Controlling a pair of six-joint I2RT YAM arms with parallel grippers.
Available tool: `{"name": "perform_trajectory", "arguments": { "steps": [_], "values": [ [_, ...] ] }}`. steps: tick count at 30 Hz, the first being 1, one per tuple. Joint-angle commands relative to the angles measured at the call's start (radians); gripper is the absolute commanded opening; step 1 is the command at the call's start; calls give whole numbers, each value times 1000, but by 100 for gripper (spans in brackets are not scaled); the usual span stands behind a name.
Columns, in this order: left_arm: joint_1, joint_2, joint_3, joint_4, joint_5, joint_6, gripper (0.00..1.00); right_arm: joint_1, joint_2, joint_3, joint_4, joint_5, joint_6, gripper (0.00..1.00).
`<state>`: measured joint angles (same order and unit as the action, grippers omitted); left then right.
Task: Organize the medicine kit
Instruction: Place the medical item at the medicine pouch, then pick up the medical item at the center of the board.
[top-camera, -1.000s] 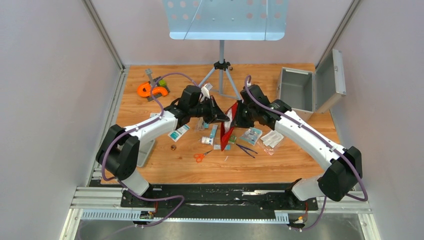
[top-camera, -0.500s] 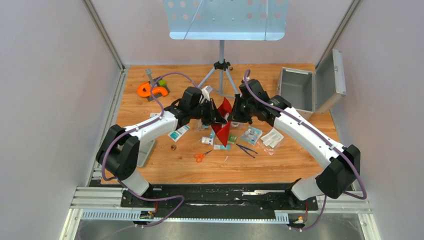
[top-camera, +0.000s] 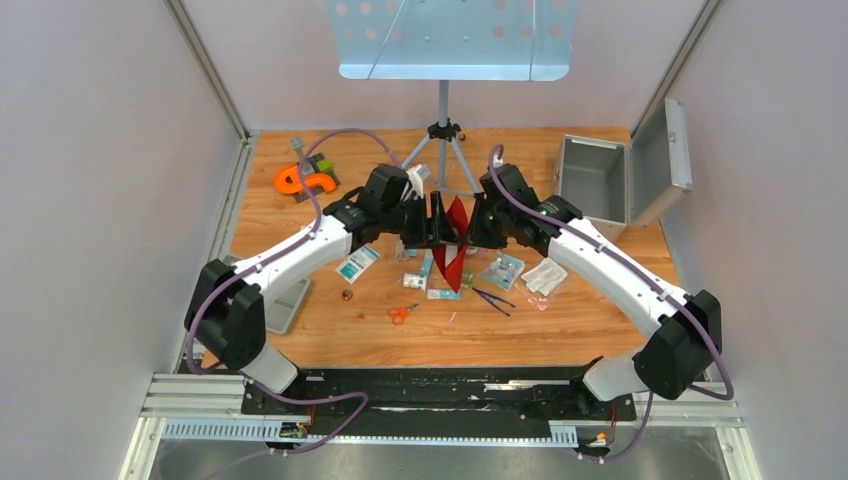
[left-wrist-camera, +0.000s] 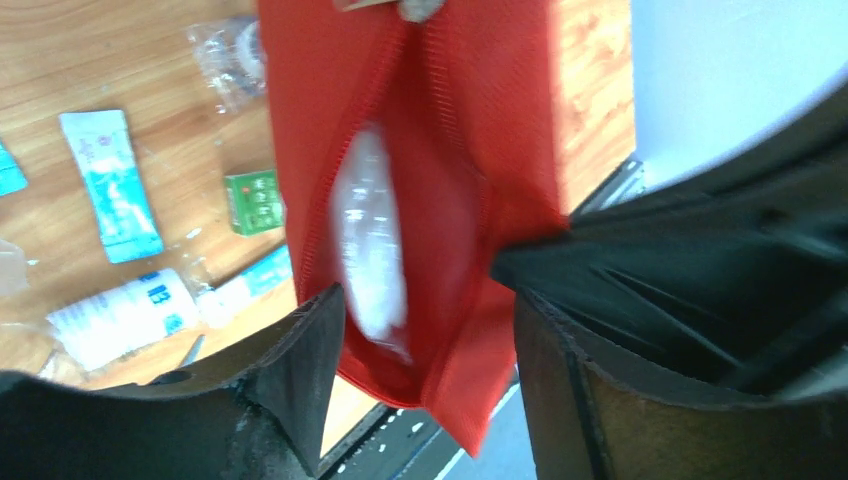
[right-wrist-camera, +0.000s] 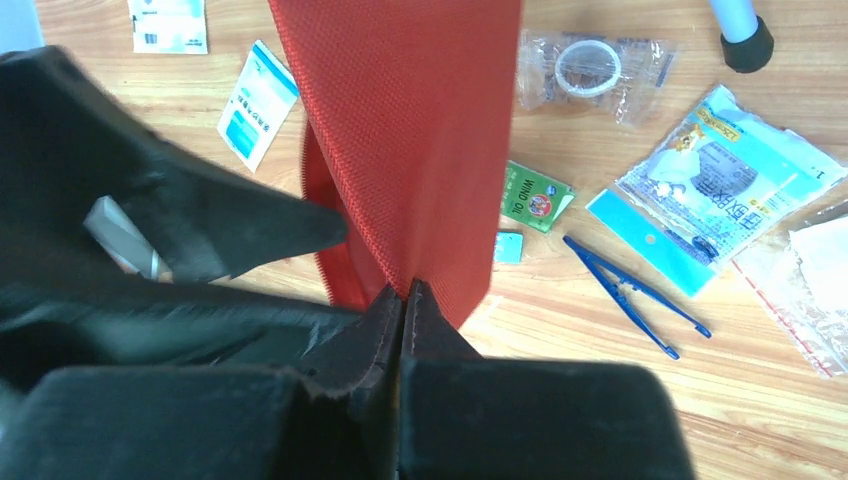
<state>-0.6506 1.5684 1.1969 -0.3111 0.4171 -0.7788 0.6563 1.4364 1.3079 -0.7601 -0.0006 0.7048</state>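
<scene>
— A wooden tabletop (top-camera: 290, 215) between pale walls. Where is the medicine kit (top-camera: 592, 182)?

— It's the boxy silver-grey aluminium case at the table's far right corner. It stands upright, with its hinged lid (top-camera: 668, 150) swung open to the right.

— And the grippers?

— Both are left of the case. The right gripper (right-wrist-camera: 403, 300) is pinched fully together on the edge of a red woven fabric pouch (right-wrist-camera: 410, 130), holding it up over the table. The left gripper (left-wrist-camera: 418, 283) is spread wide, one finger on either side of the pouch's open mouth, clamping nothing. A blurred clear packet (left-wrist-camera: 370, 230) shows inside.

— What lies around?

— Left of the case and nearer the arm bases are a teal-and-white sachet (right-wrist-camera: 258, 103), a small green box (right-wrist-camera: 535, 195), blue plastic tweezers (right-wrist-camera: 630, 295) and orange-handled scissors (top-camera: 400, 314).
</scene>
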Motion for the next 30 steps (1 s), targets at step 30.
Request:
{"name": "perform_trajectory", "arguments": {
  "steps": [30],
  "values": [
    [-120, 104, 109, -122, -177, 592, 82, -293, -334, -118, -100, 88, -99, 0]
  ]
}}
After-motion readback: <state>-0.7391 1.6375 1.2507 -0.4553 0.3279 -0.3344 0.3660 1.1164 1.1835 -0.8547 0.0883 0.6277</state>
